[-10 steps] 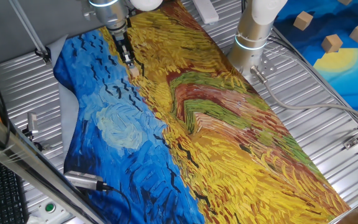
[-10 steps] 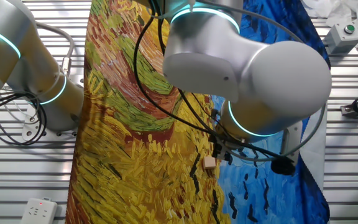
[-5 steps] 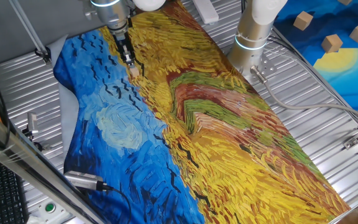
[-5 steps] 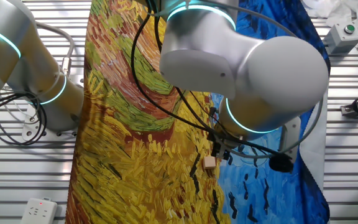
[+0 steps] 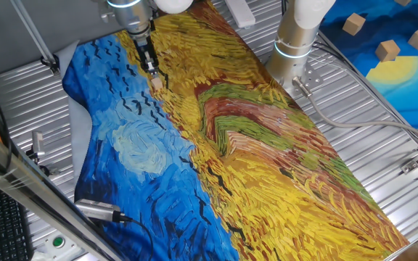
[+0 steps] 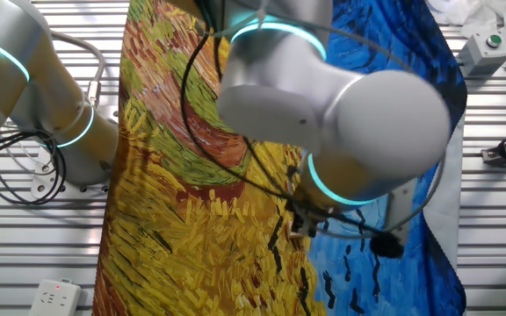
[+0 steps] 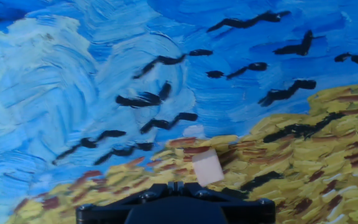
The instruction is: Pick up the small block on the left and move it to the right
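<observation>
So the small block (image 7: 207, 167) is sitting on the painted cloth (image 5: 252, 152) that covers the surface, right where the blue sky part meets the yellow field, with the gripper (image 5: 151, 71) hanging just above it. In one fixed view the block (image 5: 156, 83) shows up right below the fingertips, not obviously touching them. In the other fixed view the arm is blurry and covers most of that spot, so no help there. The hand view only shows the black base of the jaws along the bottom edge with the block just ahead of it, and I honestly can't tell if the jaws are spread or closed, or if they've got anything pinched. My guess is the block is loose on the cloth. It's a little wooden cube, so I'd expect it to be super light, stiff and not fragile at all, but the smooth flat faces and tiny size mean it could easily squirt out or tip if the pinch is off-center. Best bet is squeezing two opposite flat sides, centered, low enough to get full contact. It looks a bit rotated in the hand view, so lining up with the faces matters. Count-wise: one small block, one cloth, and at least five bigger wooden blocks (image 5: 388, 49), some close together, on a different blue and yellow mat (image 5: 405, 80) at the far right.
</observation>
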Robot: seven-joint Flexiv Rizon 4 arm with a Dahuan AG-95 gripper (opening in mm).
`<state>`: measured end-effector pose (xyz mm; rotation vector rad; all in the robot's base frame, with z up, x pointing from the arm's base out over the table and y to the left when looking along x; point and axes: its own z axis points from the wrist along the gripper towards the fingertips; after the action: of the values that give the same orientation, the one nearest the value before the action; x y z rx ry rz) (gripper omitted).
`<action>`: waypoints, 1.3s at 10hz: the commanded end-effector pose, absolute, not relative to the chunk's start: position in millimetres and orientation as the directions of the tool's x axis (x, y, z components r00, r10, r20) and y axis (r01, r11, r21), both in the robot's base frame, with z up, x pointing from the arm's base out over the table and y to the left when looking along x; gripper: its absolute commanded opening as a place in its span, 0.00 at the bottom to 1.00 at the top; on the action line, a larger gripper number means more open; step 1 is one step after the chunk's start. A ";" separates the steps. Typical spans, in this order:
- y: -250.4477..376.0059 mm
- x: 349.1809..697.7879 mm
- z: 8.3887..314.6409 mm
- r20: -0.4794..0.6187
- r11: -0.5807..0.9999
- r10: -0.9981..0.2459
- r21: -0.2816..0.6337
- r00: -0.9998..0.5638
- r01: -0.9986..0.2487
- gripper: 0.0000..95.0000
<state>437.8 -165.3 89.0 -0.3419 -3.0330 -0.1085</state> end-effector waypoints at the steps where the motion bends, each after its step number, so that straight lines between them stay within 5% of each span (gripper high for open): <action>1: -176.8 427.9 85.7 0.060 0.970 0.230 0.069 -0.971 0.234 0.00; 13: -191.4 444.1 70.0 0.088 0.972 0.219 0.069 -0.972 0.226 0.00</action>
<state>444.6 -190.1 70.9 -0.3463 -3.0379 -0.1224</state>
